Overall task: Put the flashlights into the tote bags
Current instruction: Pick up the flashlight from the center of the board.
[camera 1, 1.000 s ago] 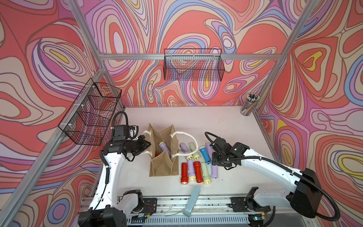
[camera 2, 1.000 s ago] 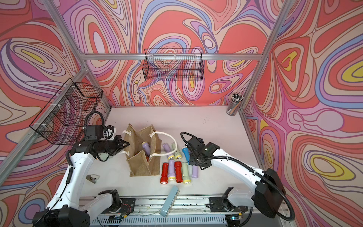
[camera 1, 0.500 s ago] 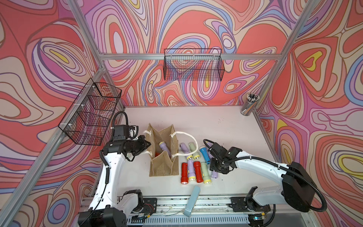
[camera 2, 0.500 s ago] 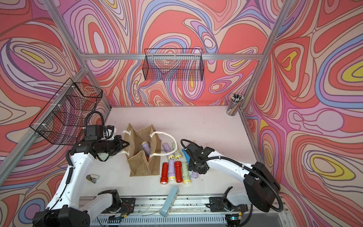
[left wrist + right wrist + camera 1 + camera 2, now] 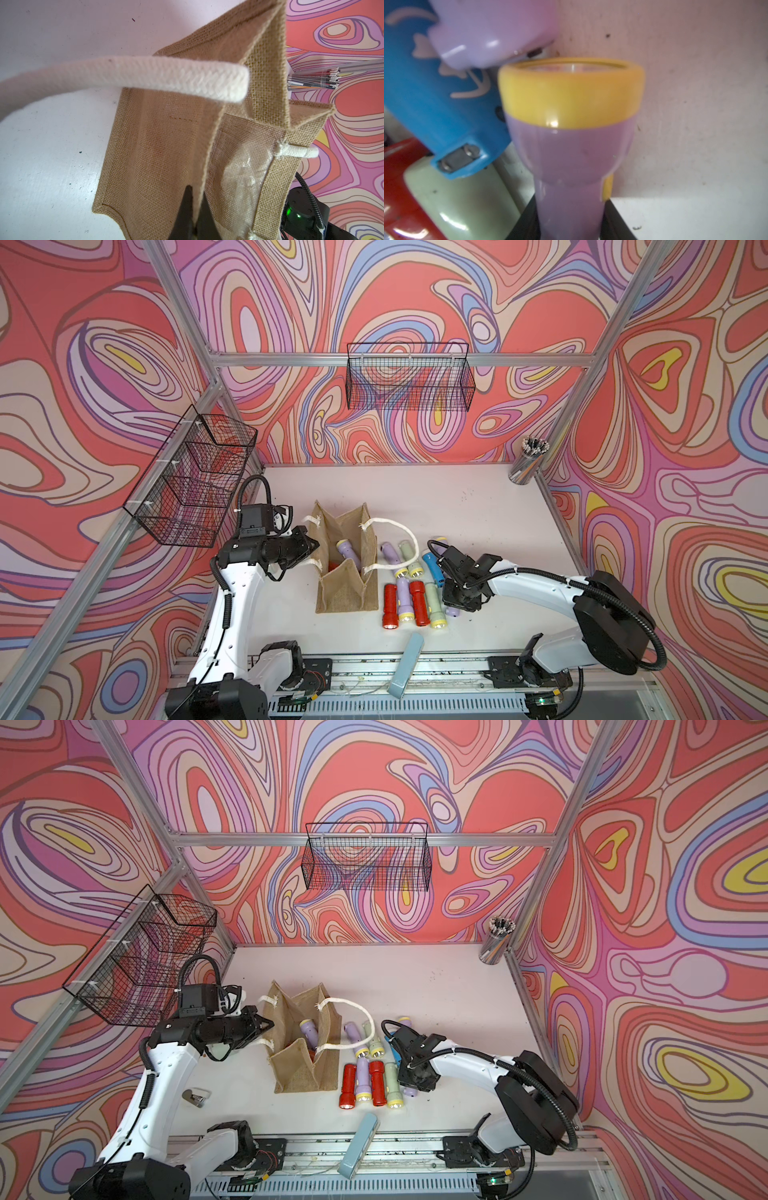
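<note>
Left tool (image 5: 195, 216): closed tight on the top edge of one side wall of the tote bag (image 5: 347, 593), with the burlap pinched between both fingers. The bag stands upright on the desk (image 5: 478, 510) with its mouth open. One lilac flashlight with a pale yellow head (image 5: 345, 549) lies inside, leaning against a wall. One white rope handle (image 5: 395, 526) droops outward over a lilac flashlight (image 5: 389, 553) and a pale green flashlight (image 5: 407, 556), both lying just beside the bag. Nearer the front edge, four flashlights lie side by side: red (image 5: 389, 605), lilac (image 5: 404, 599), red (image 5: 417, 601) and pale green (image 5: 434, 605), with heads toward the front except the second red one's. Right tool (image 5: 571, 224): closed on the barrel of a yellow-headed lilac flashlight (image 5: 571, 155), with a black finger pressed against each side. This flashlight sits low, just beside the pale green one in the row; whether it is clear of the desk cannot be told. A blue flashlight (image 5: 446, 104) and a further lilac one (image 5: 492, 31) lie close against its head. A grey-blue bar (image 5: 406, 664) rests across the desk's front edge.
</note>
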{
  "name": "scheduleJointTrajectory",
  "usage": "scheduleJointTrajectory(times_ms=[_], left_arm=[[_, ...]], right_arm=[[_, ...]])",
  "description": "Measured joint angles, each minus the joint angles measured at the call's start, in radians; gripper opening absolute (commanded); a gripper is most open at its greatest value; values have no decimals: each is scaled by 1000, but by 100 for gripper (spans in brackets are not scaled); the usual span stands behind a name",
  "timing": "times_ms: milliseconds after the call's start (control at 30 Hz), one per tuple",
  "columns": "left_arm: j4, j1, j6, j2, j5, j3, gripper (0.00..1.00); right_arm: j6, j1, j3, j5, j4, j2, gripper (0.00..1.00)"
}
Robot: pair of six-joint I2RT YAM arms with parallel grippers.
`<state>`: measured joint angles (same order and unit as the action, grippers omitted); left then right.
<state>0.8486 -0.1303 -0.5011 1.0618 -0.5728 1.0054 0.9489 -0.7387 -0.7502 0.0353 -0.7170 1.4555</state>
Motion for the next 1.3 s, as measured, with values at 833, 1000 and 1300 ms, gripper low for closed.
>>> scheduleJointTrajectory(times_ms=[833, 1000, 1300], left_arm=[[0, 0, 0, 0, -5, 0, 2], [0, 0, 0, 0, -7, 0, 2], [2, 0, 2, 0, -7, 3, 2]], right_arm=[[-210, 1, -640, -310, -374, -3, 5], [-280, 0, -840, -282, -322, 55, 3], [-336, -64, -997, -154, -108, 203, 1]])
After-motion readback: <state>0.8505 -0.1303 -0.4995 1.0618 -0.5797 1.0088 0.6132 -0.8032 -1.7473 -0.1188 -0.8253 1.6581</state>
